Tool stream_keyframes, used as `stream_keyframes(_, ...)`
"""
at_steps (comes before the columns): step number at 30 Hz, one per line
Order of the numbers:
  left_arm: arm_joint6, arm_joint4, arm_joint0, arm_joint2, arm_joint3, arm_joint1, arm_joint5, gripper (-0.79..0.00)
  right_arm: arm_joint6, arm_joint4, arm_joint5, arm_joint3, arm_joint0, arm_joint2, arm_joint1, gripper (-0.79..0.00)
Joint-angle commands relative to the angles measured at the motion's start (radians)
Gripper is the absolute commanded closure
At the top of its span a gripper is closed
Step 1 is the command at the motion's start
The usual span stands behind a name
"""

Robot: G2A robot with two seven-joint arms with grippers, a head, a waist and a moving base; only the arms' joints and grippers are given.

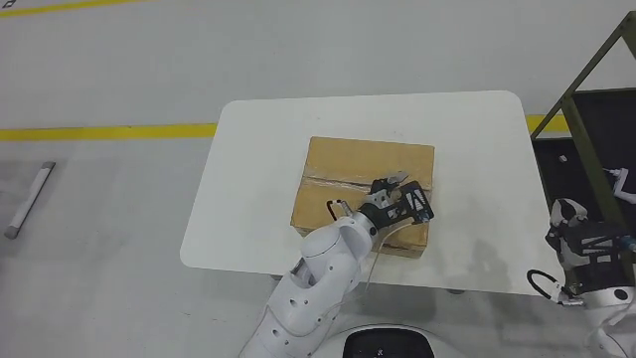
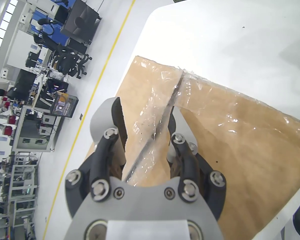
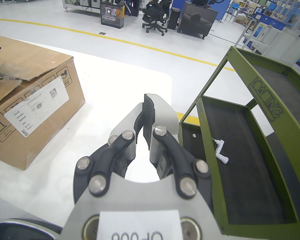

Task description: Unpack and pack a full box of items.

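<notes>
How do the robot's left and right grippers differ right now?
The left gripper has its jaws open astride the taped seam of the box; the right gripper has them shut on nothing. The left hangs over the box, the right beside the table near the green cart. Both share one design.

The scene is lit brightly and evenly. Glare is seen on the tape [image 2: 150, 116] of the box [image 2: 240, 146]; lines are bent at wrist-view edges.

box [image 1: 343, 164] on counter [image 1: 248, 189], just 5 o'clock of centre | left gripper [image 2: 144, 112] over box's 3 o'clock side, jaws either side of top seam | cart [image 3: 265, 96] off counter at 3 o'clock | right gripper [image 3: 148, 111] off counter's 4 o'clock corner, beside cart
</notes>
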Motion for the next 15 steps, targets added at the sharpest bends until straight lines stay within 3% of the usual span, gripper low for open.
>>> stream_keyframes(1,0.006,0.002,-0.003,0.002,0.005,-0.001,0.009,-0.299,0.000,0.000,0.002,0.000,0.000,0.000,-0.001,0.000)
stream_keyframes(5,0.012,-0.002,-0.003,0.005,0.013,-0.003,0.025,-0.185,0.001,-0.001,0.001,-0.001,0.000,0.000,-0.002,0.000)
stream_keyframes(7,0.012,0.002,-0.005,0.006,0.013,-0.003,0.026,-0.062,0.003,-0.002,0.000,0.000,0.000,0.000,-0.002,0.000)
stream_keyframes(11,0.014,0.005,-0.004,0.005,0.017,-0.003,0.033,-0.077,0.004,-0.004,-0.001,0.005,0.003,-0.001,-0.003,0.000)
stream_keyframes(13,0.015,0.008,-0.003,0.005,0.019,-0.002,0.036,-0.003,0.004,-0.004,-0.004,0.007,0.005,-0.001,-0.003,0.000)
stream_keyframes(15,0.018,0.005,-0.002,0.003,0.021,-0.003,0.040,0.000,0.004,-0.005,-0.005,0.009,0.008,-0.001,-0.004,0.000)
